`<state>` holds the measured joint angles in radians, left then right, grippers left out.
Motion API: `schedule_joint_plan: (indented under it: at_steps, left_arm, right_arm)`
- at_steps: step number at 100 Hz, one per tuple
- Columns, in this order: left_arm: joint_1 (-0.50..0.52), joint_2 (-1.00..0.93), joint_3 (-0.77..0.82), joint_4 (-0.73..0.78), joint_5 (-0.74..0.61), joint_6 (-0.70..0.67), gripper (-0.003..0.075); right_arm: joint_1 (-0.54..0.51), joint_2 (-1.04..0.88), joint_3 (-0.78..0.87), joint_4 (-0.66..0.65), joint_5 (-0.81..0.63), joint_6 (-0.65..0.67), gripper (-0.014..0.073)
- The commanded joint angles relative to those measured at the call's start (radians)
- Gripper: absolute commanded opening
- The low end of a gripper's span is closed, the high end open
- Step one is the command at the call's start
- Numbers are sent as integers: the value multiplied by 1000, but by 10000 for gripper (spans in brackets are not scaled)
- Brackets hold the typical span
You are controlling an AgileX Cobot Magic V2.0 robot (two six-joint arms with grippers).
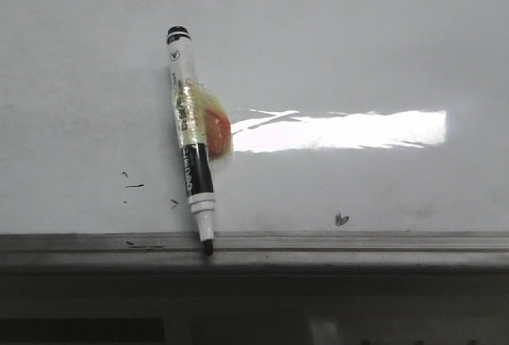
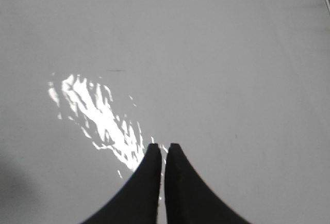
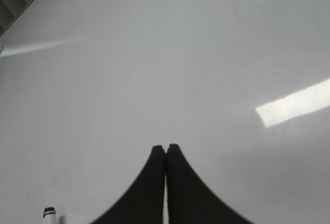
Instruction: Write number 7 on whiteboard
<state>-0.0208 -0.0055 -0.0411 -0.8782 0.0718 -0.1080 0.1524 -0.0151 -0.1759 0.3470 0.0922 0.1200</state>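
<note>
Both tools, left (image 2: 162, 146) and right (image 3: 165, 147), hang pressed together and empty over our whiteboard (image 1: 358, 59), since the marker (image 1: 192, 151) lies uncapped at its near rail, so no 7 is drawn yet.

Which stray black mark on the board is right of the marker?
The small dark blot near the rail, alone right of the marker; the other flecks and the short dash all lie left of it.
</note>
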Motion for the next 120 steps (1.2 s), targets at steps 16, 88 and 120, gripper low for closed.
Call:
schedule_joint_plan:
  at_steps: [16,88,120]
  left_arm:
    - [-2,165,-284,277,308,280,-13]
    - [-554,835,-464,-62,364,496,419]
    - [-745,1046,-509,-154,147,496,419]
  right_arm:
    - [0,124,-294,-270,362,-88,-53]
    - [0,348,-484,-186,555,-225,426]
    - [0,348,-484,-186,555,-225,426]
